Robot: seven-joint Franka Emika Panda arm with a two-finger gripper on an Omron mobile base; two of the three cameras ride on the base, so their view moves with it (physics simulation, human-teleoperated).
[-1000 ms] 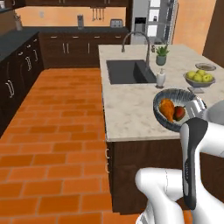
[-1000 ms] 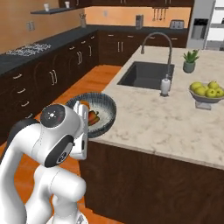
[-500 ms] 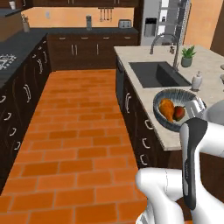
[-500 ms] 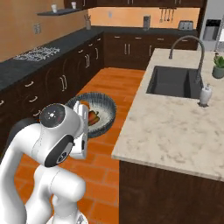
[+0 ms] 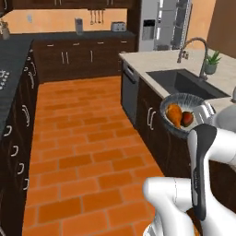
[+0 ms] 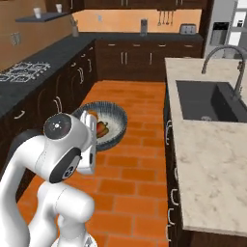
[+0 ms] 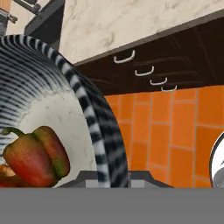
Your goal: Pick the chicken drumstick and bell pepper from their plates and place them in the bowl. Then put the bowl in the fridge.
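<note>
Two foods ride in the bowl [image 5: 184,102].
Gripper [image 7: 111,177] clamps its rim; bell pepper [image 5: 187,119] at 3 o'clock of chicken drumstick [image 5: 174,114].

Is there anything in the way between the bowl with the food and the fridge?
Nothing visible blocks it. The bowl, carrying the drumstick and pepper, is held up beside the island counter. The fridge stands at the far end of that counter, and the orange brick floor leading there looks open.
</note>
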